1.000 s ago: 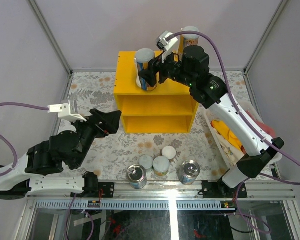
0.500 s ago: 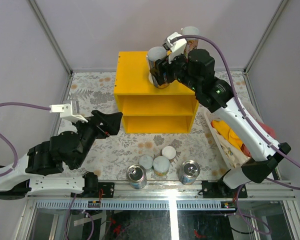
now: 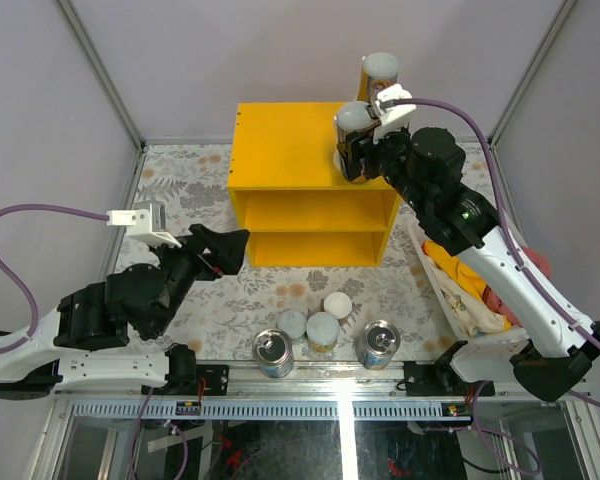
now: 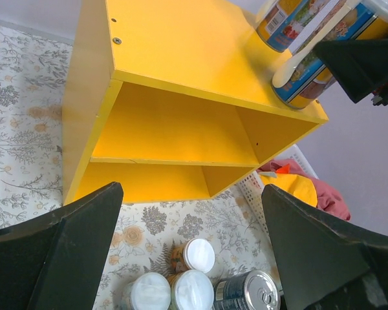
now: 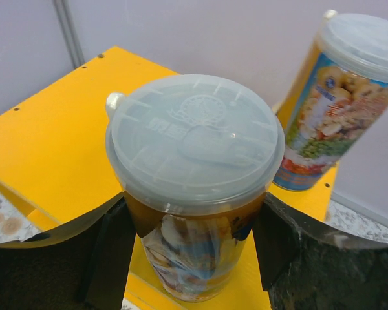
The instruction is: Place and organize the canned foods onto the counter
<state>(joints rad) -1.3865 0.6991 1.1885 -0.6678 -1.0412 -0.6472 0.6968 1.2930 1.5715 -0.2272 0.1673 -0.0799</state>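
The yellow counter (image 3: 290, 150) (image 4: 181, 58) (image 5: 58, 129) stands at the back of the table. My right gripper (image 3: 358, 150) (image 5: 193, 239) is shut on a tall white-lidded can (image 3: 352, 130) (image 5: 194, 155) (image 4: 310, 68), upright over the front right corner of the counter's top. A second tall can (image 3: 378, 75) (image 5: 339, 97) (image 4: 281, 22) stands behind it on that top. Three small white-lidded cans (image 3: 323, 328) (image 4: 195, 255) and two blue tins (image 3: 274, 353) (image 3: 378, 343) sit near the table's front edge. My left gripper (image 3: 223, 250) (image 4: 191, 194) hangs open and holds nothing, left of the counter.
A white basket (image 3: 432, 272) (image 4: 264, 184) of yellow and red cloth lies to the right of the counter, under my right arm. The counter's two front compartments (image 4: 174, 135) hold nothing. Grey walls close in the floral-patterned table (image 3: 180, 170).
My right arm has carried the tall can rightward across the counter's top, from its middle to the front right corner near the other tall can. The left arm has barely shifted.
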